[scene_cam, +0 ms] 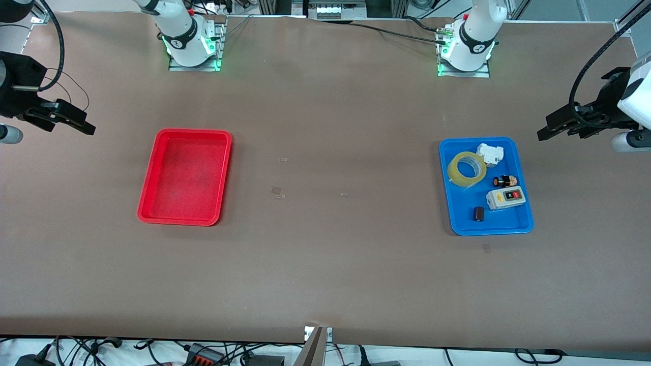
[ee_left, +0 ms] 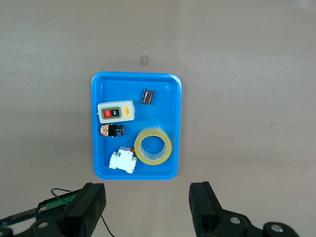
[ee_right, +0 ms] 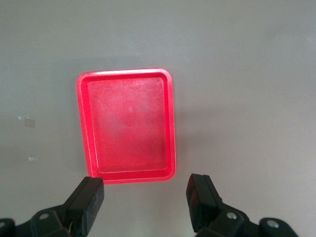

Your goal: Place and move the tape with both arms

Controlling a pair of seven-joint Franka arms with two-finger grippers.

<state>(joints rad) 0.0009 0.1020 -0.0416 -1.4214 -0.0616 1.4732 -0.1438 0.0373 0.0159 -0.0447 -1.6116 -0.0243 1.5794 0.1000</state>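
The tape [scene_cam: 454,174] [ee_left: 153,159], a yellowish translucent roll, lies flat in the blue tray [scene_cam: 485,231] [ee_left: 136,175], in the tray's corner toward the robot bases and the table's middle. My left gripper [scene_cam: 546,127] [ee_left: 148,207] hangs open and empty over the bare table at the left arm's end, apart from the blue tray. My right gripper [scene_cam: 84,122] [ee_right: 145,202] hangs open and empty over the table at the right arm's end, apart from the red tray [scene_cam: 178,221] [ee_right: 126,177], which holds nothing.
Sharing the blue tray with the tape are a white breaker [scene_cam: 491,153], a black push-button [scene_cam: 504,181], a grey switch box [scene_cam: 505,199] and a small black cylinder [scene_cam: 478,214]. Brown tabletop lies between the two trays, with a few small tape scraps [scene_cam: 277,190].
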